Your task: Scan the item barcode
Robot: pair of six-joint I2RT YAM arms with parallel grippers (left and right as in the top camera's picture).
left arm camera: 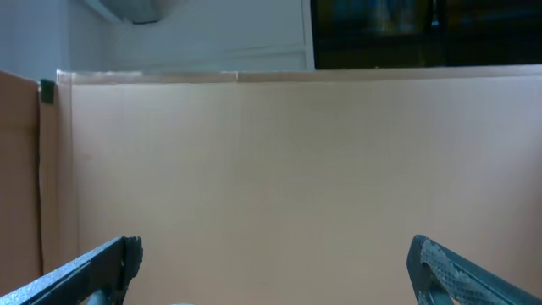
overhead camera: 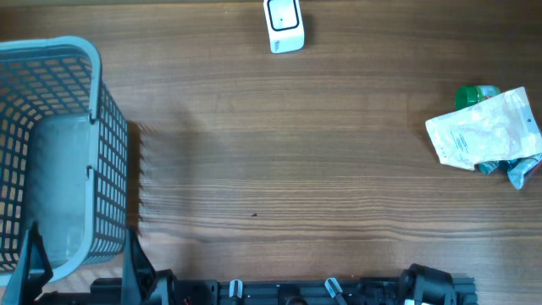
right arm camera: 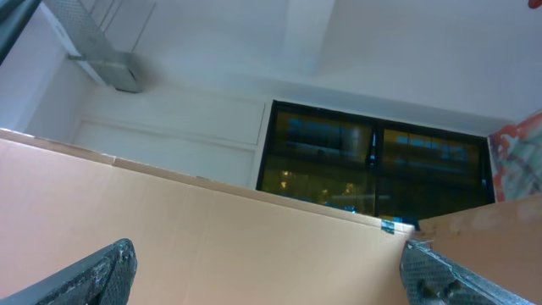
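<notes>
At the table's right edge lies a white plastic packet [overhead camera: 487,130] with printed text, resting on a green item [overhead camera: 474,95] and a teal wrapper [overhead camera: 518,170]. I cannot make out a barcode on any of them. A white barcode scanner [overhead camera: 284,25] stands at the far middle edge. In the left wrist view my left gripper [left arm camera: 275,254] is open, empty, and faces a plain cardboard wall [left arm camera: 296,161]. My right gripper [right arm camera: 269,254] is open too, with nothing between its fingers. Both arms stay at the near table edge, far from the items.
A grey-blue mesh basket [overhead camera: 110,169] fills the left side of the table. The dark arm bases [overhead camera: 423,286] run along the near edge. Cardboard panels [right arm camera: 212,229] wall in the workspace, with a dark window [right arm camera: 373,165] behind them.
</notes>
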